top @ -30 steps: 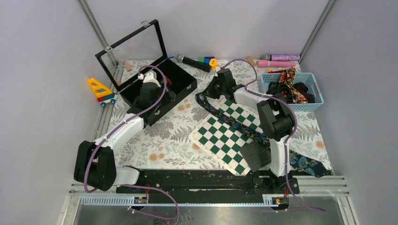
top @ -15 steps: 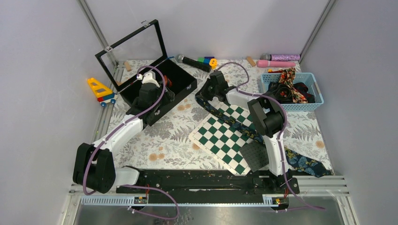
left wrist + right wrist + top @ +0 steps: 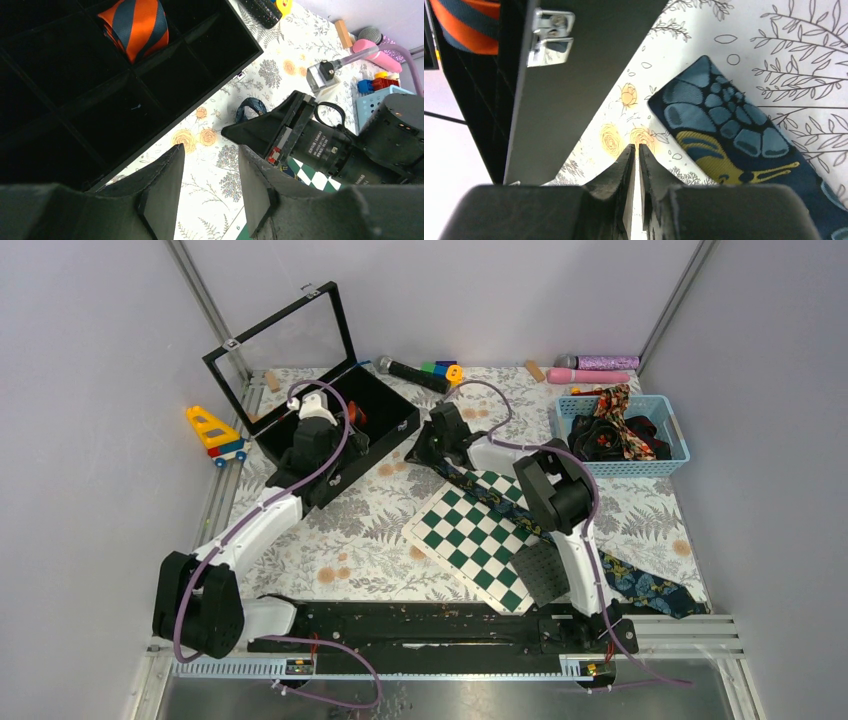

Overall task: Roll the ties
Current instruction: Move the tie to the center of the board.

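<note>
Hands hold nothing. Right hand (image 3: 634, 149) is pressed together beside the navy tie (image 3: 724, 145); left hand (image 3: 211, 152) is spread.

I work in a lab test cell: plain grey partition walls (image 3: 500, 290), bare aluminium corner posts (image 3: 203, 305), and a black metal mounting rail (image 3: 430, 625) along the near edge of a floral-clothed table (image 3: 340, 540).

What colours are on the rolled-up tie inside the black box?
Orange with dark blue stripes. The tie shows best in the left wrist view.
</note>
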{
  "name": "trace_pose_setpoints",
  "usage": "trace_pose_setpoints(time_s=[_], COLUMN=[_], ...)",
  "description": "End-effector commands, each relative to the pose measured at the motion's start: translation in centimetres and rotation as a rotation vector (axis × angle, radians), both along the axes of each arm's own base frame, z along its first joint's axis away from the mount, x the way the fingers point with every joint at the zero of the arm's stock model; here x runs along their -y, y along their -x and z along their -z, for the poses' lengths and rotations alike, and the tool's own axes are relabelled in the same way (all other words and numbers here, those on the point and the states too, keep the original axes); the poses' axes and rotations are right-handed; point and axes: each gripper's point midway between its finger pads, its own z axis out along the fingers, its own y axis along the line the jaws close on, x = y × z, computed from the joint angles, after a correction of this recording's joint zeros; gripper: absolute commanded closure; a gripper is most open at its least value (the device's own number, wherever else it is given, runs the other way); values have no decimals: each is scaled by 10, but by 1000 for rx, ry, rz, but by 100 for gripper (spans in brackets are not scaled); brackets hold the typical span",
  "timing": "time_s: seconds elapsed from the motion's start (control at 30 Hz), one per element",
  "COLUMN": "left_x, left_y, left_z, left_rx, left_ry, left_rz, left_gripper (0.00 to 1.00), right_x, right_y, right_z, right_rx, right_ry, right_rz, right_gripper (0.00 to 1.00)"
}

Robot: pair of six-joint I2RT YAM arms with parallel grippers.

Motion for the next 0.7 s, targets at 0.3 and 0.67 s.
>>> trace_pose_setpoints(time_s=[0.3, 0.67], left_x=[-5, -4], left_y=[-3, -4], left_z=[-25, -22], left_rx=[85, 78], left_ry=[6, 10], left_rz=[-26, -23], left_gripper=[55, 55], right_x=[67, 80], right_y=[-43, -57], right_z=[-127, -58], right_rx=[277, 84], right_ry=[-52, -67], right_rz=[173, 256], right_gripper=[87, 90])
